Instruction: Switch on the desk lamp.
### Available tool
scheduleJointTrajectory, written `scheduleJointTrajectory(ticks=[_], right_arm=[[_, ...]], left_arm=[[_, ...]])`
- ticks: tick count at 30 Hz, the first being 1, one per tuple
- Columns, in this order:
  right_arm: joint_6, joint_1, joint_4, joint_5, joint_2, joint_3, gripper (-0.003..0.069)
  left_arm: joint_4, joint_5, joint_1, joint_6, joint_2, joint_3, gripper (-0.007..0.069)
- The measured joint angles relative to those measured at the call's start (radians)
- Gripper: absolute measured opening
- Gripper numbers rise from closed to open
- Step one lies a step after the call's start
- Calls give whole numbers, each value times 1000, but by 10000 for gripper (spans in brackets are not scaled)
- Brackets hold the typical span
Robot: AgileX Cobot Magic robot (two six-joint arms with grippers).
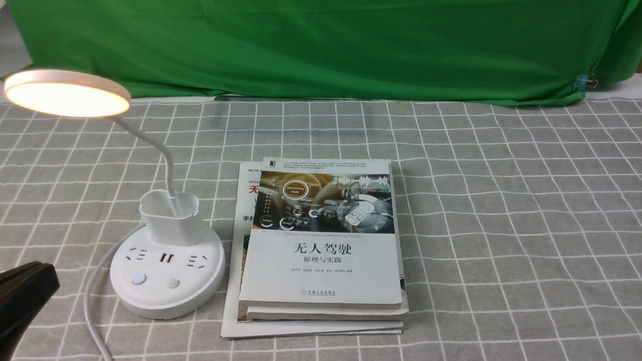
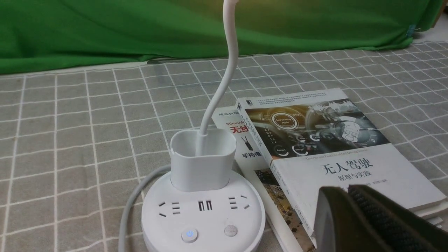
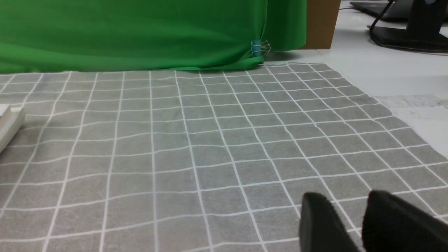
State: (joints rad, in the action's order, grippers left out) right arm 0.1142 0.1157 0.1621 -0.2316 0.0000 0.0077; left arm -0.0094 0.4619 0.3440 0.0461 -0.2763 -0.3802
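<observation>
The white desk lamp stands at the left of the table. Its disc head (image 1: 67,95) glows warm white. A thin neck (image 1: 160,150) runs down into a small cup (image 1: 170,215) on the round base (image 1: 165,298). The base has sockets and two buttons; the left button (image 2: 189,235) is lit blue, the right button (image 2: 230,230) is plain. My left gripper (image 2: 344,190) is shut and empty, in front of the base and to its left, away from the books; it shows at the lower left of the front view (image 1: 47,273). My right gripper (image 3: 346,196) is open and empty over bare cloth.
A stack of books (image 1: 321,240) lies right beside the lamp base; one corner shows in the right wrist view (image 3: 8,122). The lamp's white cable (image 1: 93,296) curves off the base toward the front edge. Green cloth (image 1: 321,45) hangs along the back. Grey checked cloth (image 1: 501,225) covers the table.
</observation>
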Motion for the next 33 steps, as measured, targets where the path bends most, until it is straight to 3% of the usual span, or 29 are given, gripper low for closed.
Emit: scheduleJointTrajectory(ticks=[13, 25, 33], right_arm=[[0, 0, 0, 0, 0, 0, 245], [0, 0, 0, 0, 0, 0, 245], [0, 0, 0, 0, 0, 0, 245]], left_arm=[[-1, -4, -3, -2, 0, 12, 19], [-60, -248, -237, -305, 196, 253, 19], [-74, -226, -274, -223, 275, 386, 19]])
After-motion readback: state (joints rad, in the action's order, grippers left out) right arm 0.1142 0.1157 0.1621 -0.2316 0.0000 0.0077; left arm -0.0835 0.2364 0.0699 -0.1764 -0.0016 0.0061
